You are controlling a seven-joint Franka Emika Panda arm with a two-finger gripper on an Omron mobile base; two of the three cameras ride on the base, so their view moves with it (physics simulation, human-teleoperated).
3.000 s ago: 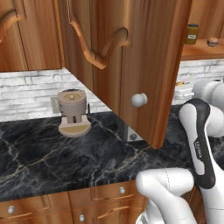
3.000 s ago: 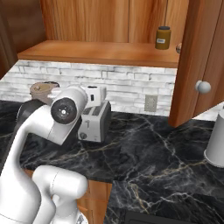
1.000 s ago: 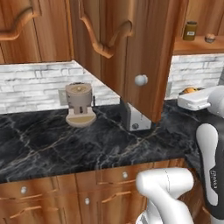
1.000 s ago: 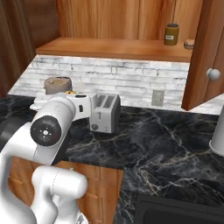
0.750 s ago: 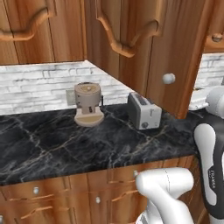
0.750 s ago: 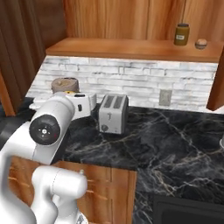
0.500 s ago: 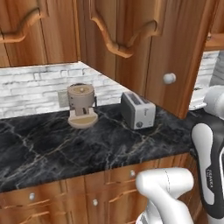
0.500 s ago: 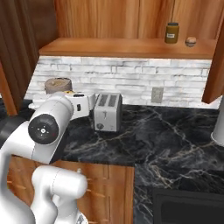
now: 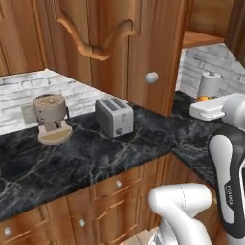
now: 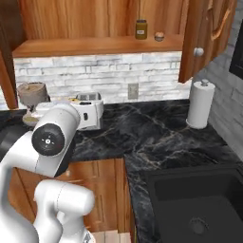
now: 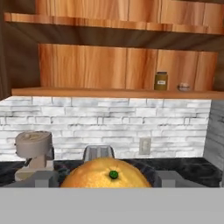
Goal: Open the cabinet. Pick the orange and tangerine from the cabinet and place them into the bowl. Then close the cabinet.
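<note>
Hand view showed an orange [image 11: 105,173] seated between my gripper [image 11: 105,180] tips, jaws wide around it, evidently gripped for carrying to the bowl, which I could not locate. I held the hand level, facing the backsplash. Beyond: toaster [image 11: 99,152], coffee machine [image 11: 33,151], then the cabinet [image 10: 205,33] door, open.

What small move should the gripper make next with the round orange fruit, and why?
Probably carry the round orange fruit to the right at the same height, without loosening the grip. The gripper has the fruit between its fingers, well above the counter and not over a bowl.
</note>
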